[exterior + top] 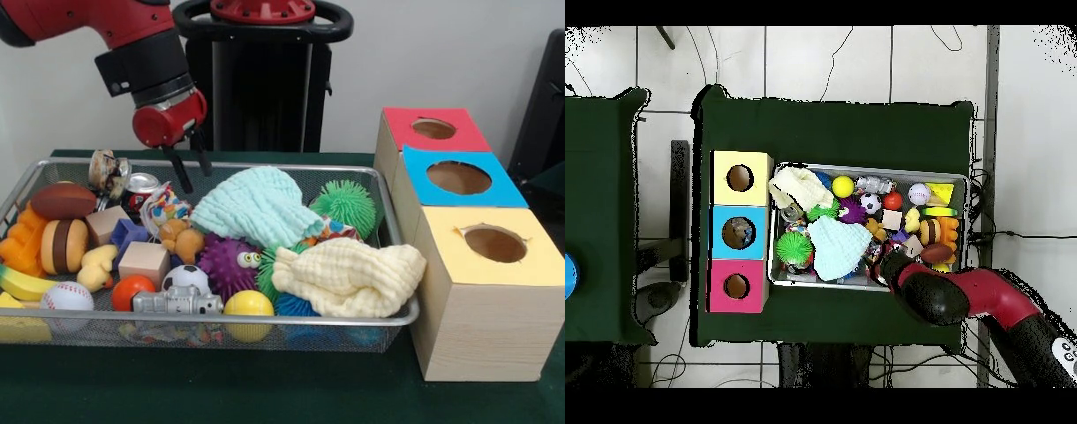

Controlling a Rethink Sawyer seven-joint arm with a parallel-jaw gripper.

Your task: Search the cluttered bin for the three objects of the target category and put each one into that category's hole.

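dark green cloth covers the table (265, 389), and on it sits the wire mesh bin (212, 331) with three boxes beside it: red box (433, 132), blue box (459, 181), yellow box (490, 291), each with a round hole on top

which category is wanted i can't tell from here, so i judge by what lies nearest my tool. the crushed soda can (139, 190) sits at the bin's far side, just beside a patterned cloth toy (163, 208); i'd expect it light, thin-walled, slick and easy to dent further, best pinched across its middle. the balls, like the yellow ball (248, 305) and the baseball (66, 296), look firm and apt to roll. the pale green cloth (256, 208) and cream cloth (349, 278) are soft and will sag, covering things beneath

my gripper (189, 166) hangs over the bin's far edge, just above the can, fingers (181, 172) spread a little, holding nothing and touching nothing i can see; in the overhead view the arm (965, 295) hides it
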